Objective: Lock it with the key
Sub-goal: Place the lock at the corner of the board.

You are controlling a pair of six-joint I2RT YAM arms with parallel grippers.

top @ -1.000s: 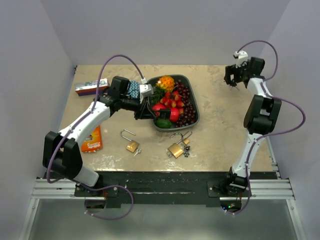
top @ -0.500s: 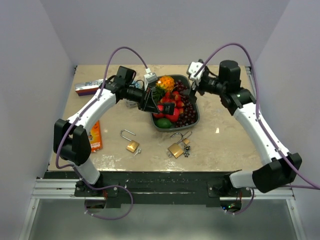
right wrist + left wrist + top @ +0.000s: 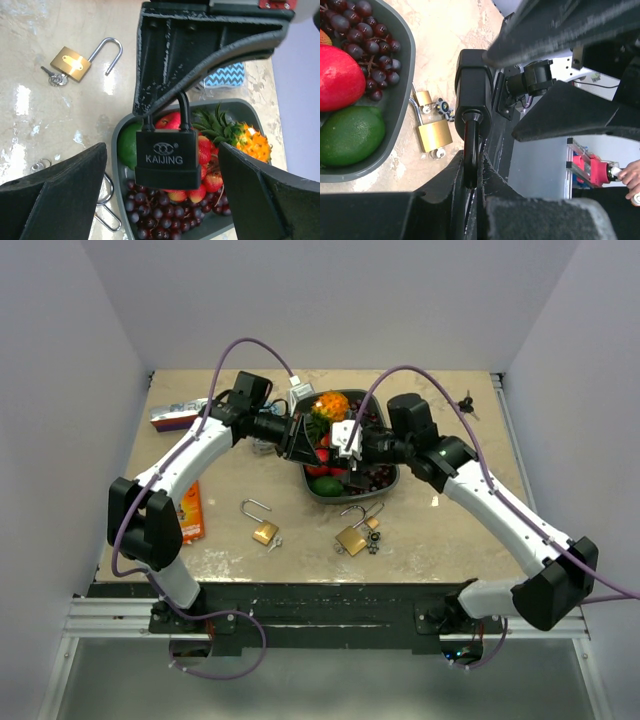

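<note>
while the left claw (image 3: pixel 470 175) pinches a black padlock (image 3: pixel 472 85) and the right claw (image 3: pixel 161 150) gapes, the tray (image 3: pixel 402 75) holds grapes (image 3: pixel 365 35).

Both arms (image 3: pixel 190 465) are white with black joints (image 3: pixel 150 532) and purple cables (image 3: pixel 245 340).

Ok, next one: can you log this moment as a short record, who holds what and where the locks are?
left gripper: shut on the shackle of the black padlock, hanging over the fruit tray
right gripper: open, fingers either side of the padlock body, not touching it
first brass padlock: on the table, shackle open, keys beside it
second brass padlock: on the table near the tray, shackle open
</note>
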